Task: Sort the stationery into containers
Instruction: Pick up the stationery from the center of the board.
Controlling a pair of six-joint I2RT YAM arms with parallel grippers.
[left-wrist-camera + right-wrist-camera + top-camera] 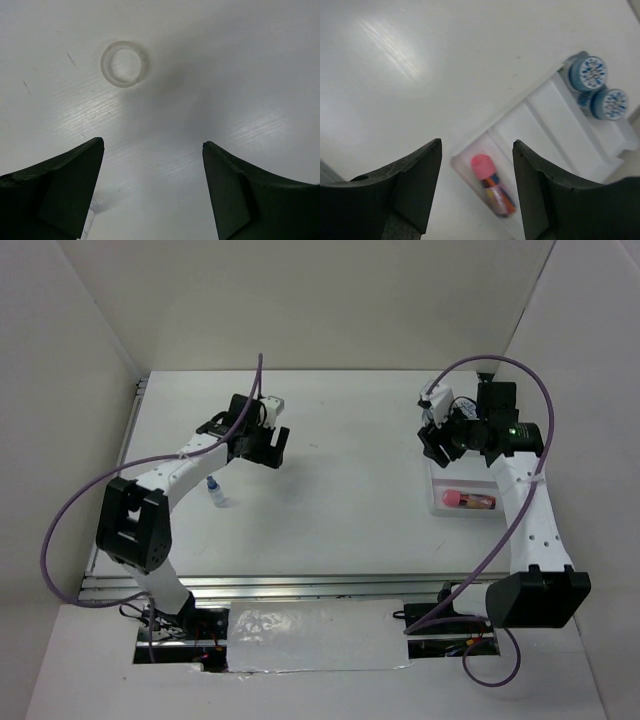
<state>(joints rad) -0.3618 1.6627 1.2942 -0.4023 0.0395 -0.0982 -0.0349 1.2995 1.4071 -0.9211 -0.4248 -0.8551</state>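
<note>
Although the overhead view takes in both arms, it hides a good deal. The right pincer (438,445) and its wrist cover the upper part of the tray (437,504) at right of centre. Only the tray's lower compartment shows there, with the pink tube (468,499) lying across it.

The right wrist view alone shows the rest of the tray (545,110). The upper blue pot (587,72) and the lower blue pot (609,103) sit close together at its far end, in the upper right of the frame. They are blurred, and I cannot tell whether both share 1 compartment. 2 bare compartments lie between them and the pink tube (492,185), which is low in the frame, cap end up. The right pincer (477,145) hangs partly open with nothing between its fingers.

The ring (105,65) can be made out only in the left wrist view. It lies flat on the surface in the upper left, well apart from the left pincer (152,145), which gapes wide and empty. A pale scrap at the lower left edge, beside the finger, is too cut off to name.

From overhead, the left pincer (266,452) sits left of centre. The bottle (215,492) stands alone on the surface (350,490) just below it, beside the left forearm. Purple cables (75,510) loop from both arms.
</note>
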